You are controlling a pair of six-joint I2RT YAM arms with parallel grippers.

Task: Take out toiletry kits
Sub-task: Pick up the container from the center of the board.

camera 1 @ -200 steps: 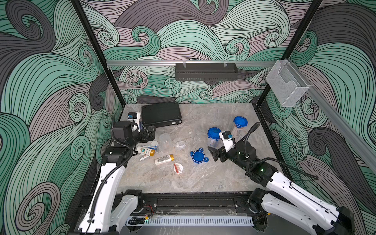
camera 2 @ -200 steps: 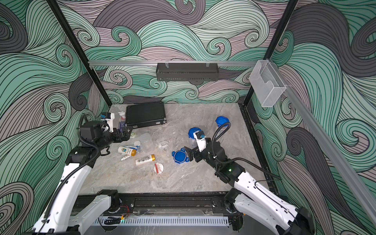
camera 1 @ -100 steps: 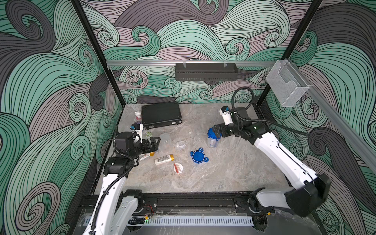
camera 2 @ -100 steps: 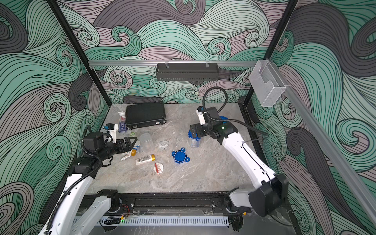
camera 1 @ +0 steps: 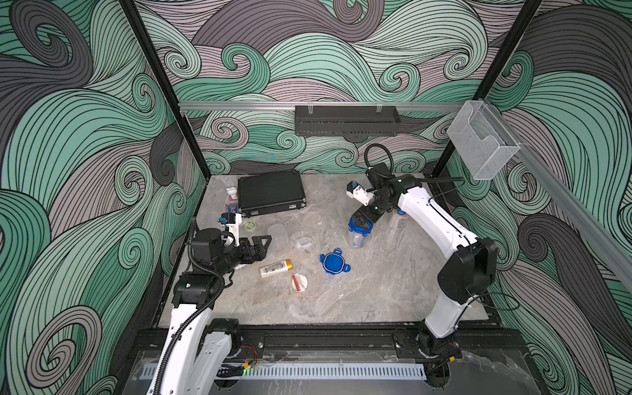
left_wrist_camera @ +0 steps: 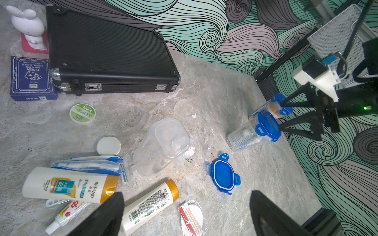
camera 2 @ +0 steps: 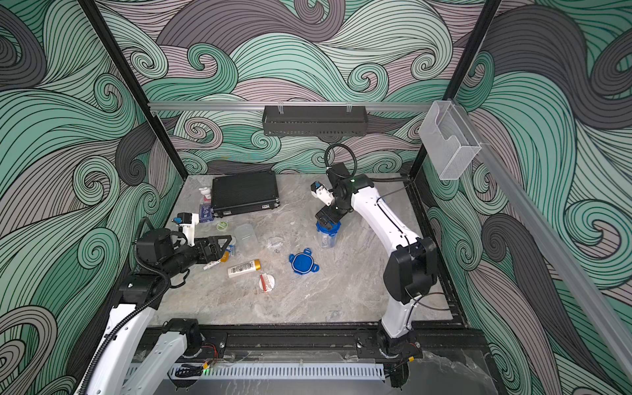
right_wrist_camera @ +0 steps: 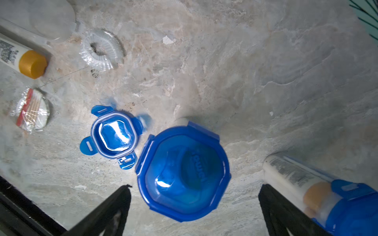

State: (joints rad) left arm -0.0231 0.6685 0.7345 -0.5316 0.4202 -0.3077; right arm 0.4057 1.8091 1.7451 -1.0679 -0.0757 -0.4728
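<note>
A clear container with a shut blue lid stands right of centre with toiletries inside. My right gripper hangs open just above it, one finger to each side of the lid, touching nothing. A second lidded container stands just behind it. Loose toiletry kit items lie at the left: two white bottles with orange caps, a toothpaste tube, a razor pouch and a swab packet. My left gripper hovers open and empty over them.
An empty clear container stands on the table, and its blue lid sits beside it. A black ribbed case, a blue card box and a white rabbit figure stand at the back left. A green round packet lies near the case.
My right arm moved a short way back and turned, ending over the blue-lidded container. My left gripper moved away from the black case to above the scattered items.
</note>
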